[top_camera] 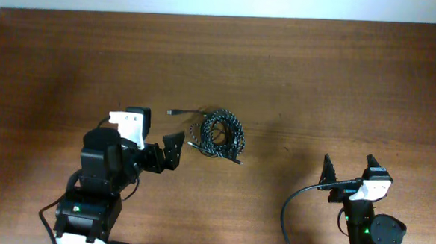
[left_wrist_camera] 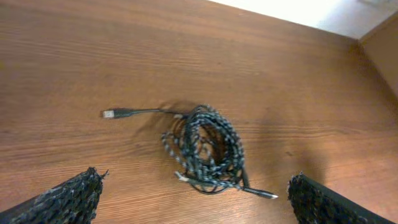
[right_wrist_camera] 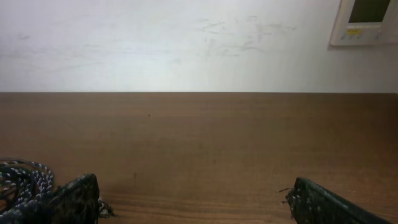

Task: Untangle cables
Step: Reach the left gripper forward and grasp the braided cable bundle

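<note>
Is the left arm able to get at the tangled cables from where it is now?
Probably yes. The cables lie in one bundle on the table just ahead of the open left fingers, apart from them, and nothing stands between.

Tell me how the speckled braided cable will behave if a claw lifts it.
Probably floppy: the speckled cable lies in loose, uneven loops, so it would likely sag and uncoil when lifted. The thin black cable runs into the coil, so it would probably drag along.
</note>
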Available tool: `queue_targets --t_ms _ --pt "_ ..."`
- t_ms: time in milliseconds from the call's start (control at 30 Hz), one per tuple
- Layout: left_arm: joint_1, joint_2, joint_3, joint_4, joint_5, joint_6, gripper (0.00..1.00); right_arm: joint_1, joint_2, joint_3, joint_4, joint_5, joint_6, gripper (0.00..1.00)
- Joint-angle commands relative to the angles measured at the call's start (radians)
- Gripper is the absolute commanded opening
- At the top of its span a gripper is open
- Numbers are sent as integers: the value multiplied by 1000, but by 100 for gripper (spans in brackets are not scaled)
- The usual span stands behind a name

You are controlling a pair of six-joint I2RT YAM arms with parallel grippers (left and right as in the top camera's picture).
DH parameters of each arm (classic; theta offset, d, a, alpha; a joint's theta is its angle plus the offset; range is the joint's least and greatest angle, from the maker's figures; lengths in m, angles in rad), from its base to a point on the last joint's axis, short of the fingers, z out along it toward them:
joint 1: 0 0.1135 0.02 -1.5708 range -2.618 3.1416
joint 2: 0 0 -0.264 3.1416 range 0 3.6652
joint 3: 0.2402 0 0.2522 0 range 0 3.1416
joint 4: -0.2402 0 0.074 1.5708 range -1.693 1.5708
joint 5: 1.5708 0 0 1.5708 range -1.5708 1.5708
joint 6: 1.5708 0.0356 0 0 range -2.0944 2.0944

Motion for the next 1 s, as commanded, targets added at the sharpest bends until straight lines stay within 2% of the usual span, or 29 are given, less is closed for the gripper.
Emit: queue_targets --t_ms 0,200,300,400,533,600,700,767,967 --pt "-5 1 48 -48 -61 64 99 10 -8 -8 -3 9 7 99" --pt "-40 104 140 -90 -105 114 99 10 -8 -8 -3 9 7 99" --pt "-186 222 155 -57 -105 60 99 10 -8 -8 -3 9 7 99" --pt "-295 283 160 -5 -157 -60 99 10 -8 -8 -3 9 7 99" --pt "-297 295 159 25 -151 -60 99 23 -8 -8 -3 9 7 99" --pt "-297 296 159 26 -74 -59 99 23 -8 -8 -3 9 7 99" --pt "-297 297 161 49 -77 -53 99 23 -8 -8 -3 9 7 99" --pt "-297 301 181 28 -90 2 99 23 -8 -8 -3 9 7 99" --pt "-297 318 224 15 -112 9 99 23 -8 -8 -3 9 7 99"
